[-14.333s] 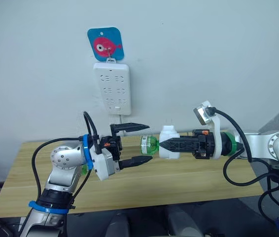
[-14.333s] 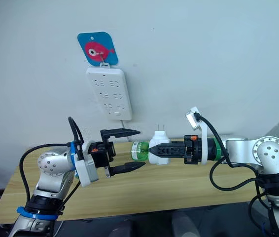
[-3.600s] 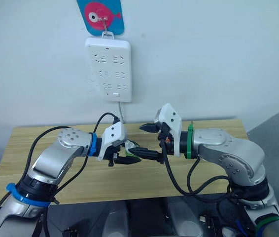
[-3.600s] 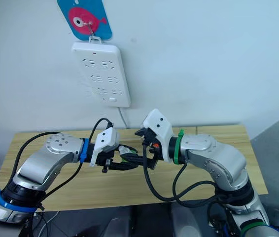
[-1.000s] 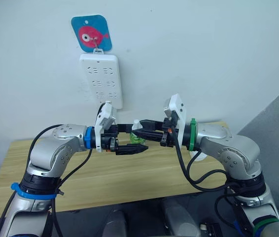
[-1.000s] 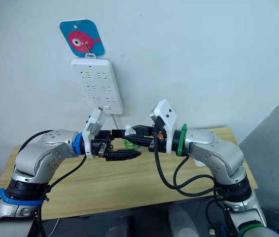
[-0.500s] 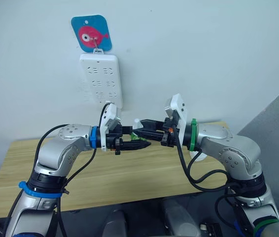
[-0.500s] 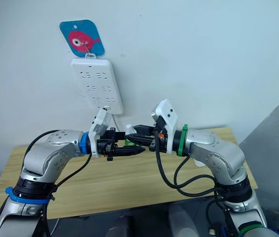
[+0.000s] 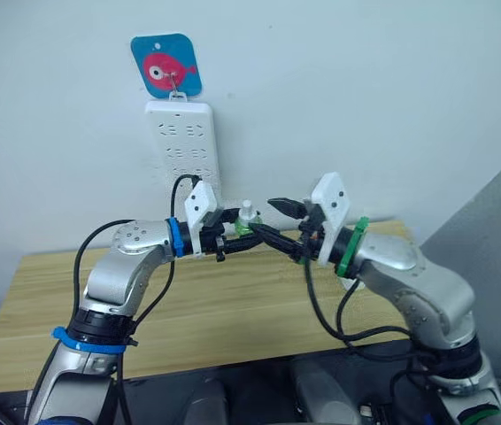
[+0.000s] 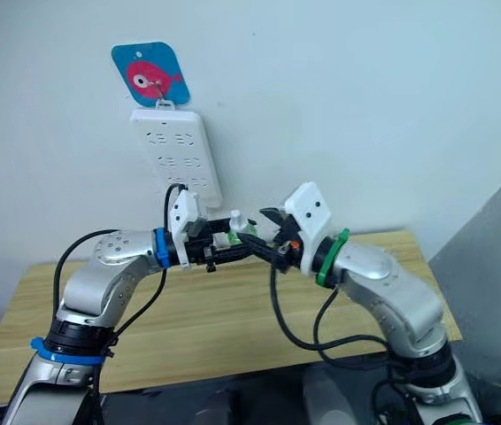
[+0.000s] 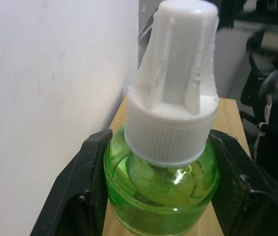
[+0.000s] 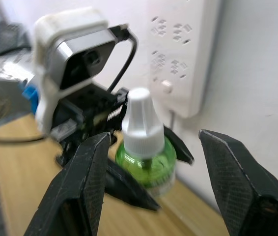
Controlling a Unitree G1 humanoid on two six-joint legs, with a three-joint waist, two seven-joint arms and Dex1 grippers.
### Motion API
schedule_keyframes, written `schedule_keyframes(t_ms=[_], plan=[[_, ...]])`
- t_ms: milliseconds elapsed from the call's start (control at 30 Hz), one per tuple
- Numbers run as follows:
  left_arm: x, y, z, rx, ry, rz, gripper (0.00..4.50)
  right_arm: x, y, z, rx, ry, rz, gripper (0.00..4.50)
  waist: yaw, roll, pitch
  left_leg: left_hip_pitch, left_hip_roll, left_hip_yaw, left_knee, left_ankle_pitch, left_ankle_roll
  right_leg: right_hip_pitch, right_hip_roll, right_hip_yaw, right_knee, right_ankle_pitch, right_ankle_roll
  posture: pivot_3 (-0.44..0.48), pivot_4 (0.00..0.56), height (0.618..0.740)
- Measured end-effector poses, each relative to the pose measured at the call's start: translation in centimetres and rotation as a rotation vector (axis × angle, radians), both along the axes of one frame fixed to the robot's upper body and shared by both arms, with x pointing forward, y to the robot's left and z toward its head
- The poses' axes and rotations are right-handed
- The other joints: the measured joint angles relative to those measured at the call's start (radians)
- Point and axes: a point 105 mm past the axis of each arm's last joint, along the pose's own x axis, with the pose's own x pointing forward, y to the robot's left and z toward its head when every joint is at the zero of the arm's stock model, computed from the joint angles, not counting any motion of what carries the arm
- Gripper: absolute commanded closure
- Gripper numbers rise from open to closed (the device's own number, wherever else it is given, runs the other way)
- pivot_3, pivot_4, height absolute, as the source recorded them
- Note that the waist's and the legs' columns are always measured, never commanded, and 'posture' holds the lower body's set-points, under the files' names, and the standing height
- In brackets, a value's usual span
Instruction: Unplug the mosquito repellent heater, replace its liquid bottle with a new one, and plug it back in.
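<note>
The new one, a small translucent green bottle [image 11: 161, 189] with a white screw cap [image 11: 176, 93], stands upright in mid-air above the table. My left gripper [image 9: 250, 234] is shut on its green body, one black finger [image 11: 82, 191] on each side. From the right, my right gripper [image 9: 263, 216] faces the bottle [image 12: 145, 156] and is open. Its fingers [image 12: 92, 182] are spread wide on either side, apart from the cap. The mosquito repellent heater is hidden.
A long white power strip [image 9: 182, 146] hangs on the wall just behind the bottle, under a blue sign with a pink fish [image 9: 166, 66]. Its cord drops behind the wooden table [image 9: 233, 310]. A grey panel [image 9: 498, 221] stands at the right.
Over the last second my left gripper closed on the bottle's body and moved down toward the wall. My right gripper's fingers have closed slightly and now stand off the cap.
</note>
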Motion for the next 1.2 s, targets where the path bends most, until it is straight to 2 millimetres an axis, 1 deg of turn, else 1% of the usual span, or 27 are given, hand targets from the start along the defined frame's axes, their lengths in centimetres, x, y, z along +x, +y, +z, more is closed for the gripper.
schedule_keyframes(t_ms=[167,267,300,333,400,467,500,567,667,767,900,967,1033,1133,1200], plan=[[0.1,-0.2,-0.1,-0.001,-0.004,0.011,2.19,-0.2,1.6,0.2,0.021,-0.034,-0.033,1.5,-0.007,0.0,-0.004,0.0,0.0,0.0,0.0,0.0,0.0,0.0,0.0,0.0,0.0,0.0,0.0,-0.182,0.112,0.74],[0.1,-0.3,-0.1,-0.007,-0.005,0.009,2.19,0.4,1.9,0.3,0.046,-0.044,-0.072,1.5,-0.008,0.0,-0.007,0.0,0.0,-0.001,0.0,0.0,0.0,0.001,0.0,0.0,0.0,0.0,0.0,-0.182,0.112,0.74],[0.1,-0.3,-0.1,-0.008,-0.004,0.009,2.19,0.6,1.9,0.3,0.049,-0.047,-0.082,1.77,-0.009,0.0,-0.008,0.0,0.0,-0.001,0.0,0.0,0.0,0.001,0.0,0.0,0.0,0.0,0.0,-0.182,0.112,0.74],[0.1,-0.3,-0.1,-0.008,-0.004,0.009,2.19,0.7,1.9,0.2,0.05,-0.048,-0.089,1.89,-0.009,0.0,-0.008,0.0,0.0,-0.001,0.0,0.0,0.0,0.001,0.0,0.0,0.0,0.0,0.0,-0.182,0.112,0.74],[0.1,-0.3,-0.1,-0.008,-0.004,0.009,2.19,0.9,1.9,0.2,0.054,-0.048,-0.088,2.5,-0.013,0.0,-0.009,0.001,0.0,-0.001,0.0,0.0,0.0,0.002,0.0,0.0,0.0,0.0,0.0,-0.172,0.107,0.74],[0.1,-0.4,-0.1,-0.01,-0.003,0.007,2.19,0.8,2.0,0.2,0.058,-0.047,-0.074,3.29,-0.016,0.0,-0.009,0.004,0.0,-0.001,-0.002,0.0,0.0,0.004,0.0,0.0,-0.001,0.0,0.0,-0.172,0.107,0.74],[0.1,-0.3,-0.2,-0.01,-0.002,0.008,2.19,0.9,2.0,0.1,0.057,-0.047,-0.066,3.48,-0.017,0.0,-0.009,0.007,0.0,-0.001,-0.003,0.0,0.0,0.007,0.0,0.0,-0.002,0.0,0.0,-0.168,0.107,0.74],[0.0,-0.3,-0.3,-0.011,0.002,0.004,2.19,0.9,1.9,0.1,0.049,-0.045,-0.039,3.47,-0.018,0.0,-0.009,0.012,0.0,-0.001,-0.004,0.0,0.0,0.012,0.001,0.0,-0.003,0.0,0.0,-0.163,0.101,0.74],[-0.4,-0.3,-0.4,-0.01,0.014,-0.028,2.19,0.8,1.6,0.0,0.02,-0.038,0.06,3.47,-0.018,0.0,-0.009,0.013,0.0,-0.001,-0.004,0.0,0.0,0.014,0.001,0.0,-0.003,-0.001,0.0,-0.165,0.103,0.74],[-1.0,-0.2,-0.3,-0.009,0.027,-0.087,2.19,0.7,1.3,0.2,-0.027,-0.026,0.224,3.47,-0.019,0.0,-0.009,0.014,0.0,0.0,-0.004,0.0,0.0,0.014,0.002,0.0,-0.004,-0.001,0.0,-0.168,0.107,0.74],[-2.0,-0.5,-0.2,-0.006,0.035,-0.178,2.19,0.8,0.6,1.0,-0.165,0.001,0.5,3.47,-0.02,0.0,-0.009,0.014,0.0,-0.001,-0.004,0.0,0.0,0.014,0.002,-0.001,-0.004,0.0,0.0,-0.155,0.098,0.74],[-2.3,-0.8,0.0,-0.011,0.031,-0.199,2.19,0.7,0.4,1.4,-0.197,0.018,0.57,3.47,-0.02,0.0,-0.009,0.014,0.001,-0.001,-0.004,0.0,0.001,0.014,0.002,-0.001,-0.004,-0.001,0.0,-0.15,0.099,0.74],[-2.6,-1.2,0.1,-0.017,0.028,-0.212,2.19,0.6,0.0,1.6,-0.199,0.04,0.596,3.47,-0.019,0.0,-0.009,0.013,0.001,-0.001,-0.004,0.0,0.001,0.014,0.002,-0.001,-0.004,-0.001,0.0,-0.151,0.107,0.74],[-2.4,-1.3,0.2,-0.031,0.025,-0.187,2.19,0.6,-0.3,1.6,-0.169,0.047,0.578,2.4,-0.019,-0.001,-0.009,0.013,0.001,-0.001,-0.004,0.0,0.001,0.014,0.002,-0.001,-0.004,-0.001,0.0,-0.162,0.1,0.74],[-2.1,-0.9,-0.2,-0.035,0.037,-0.135,2.19,0.4,-0.5,1.1,-0.139,0.052,0.54,1.67,-0.02,0.0,-0.009,0.013,0.001,-0.001,-0.004,0.0,0.001,0.014,0.002,0.0,-0.004,-0.001,0.0,-0.162,0.1,0.74]])
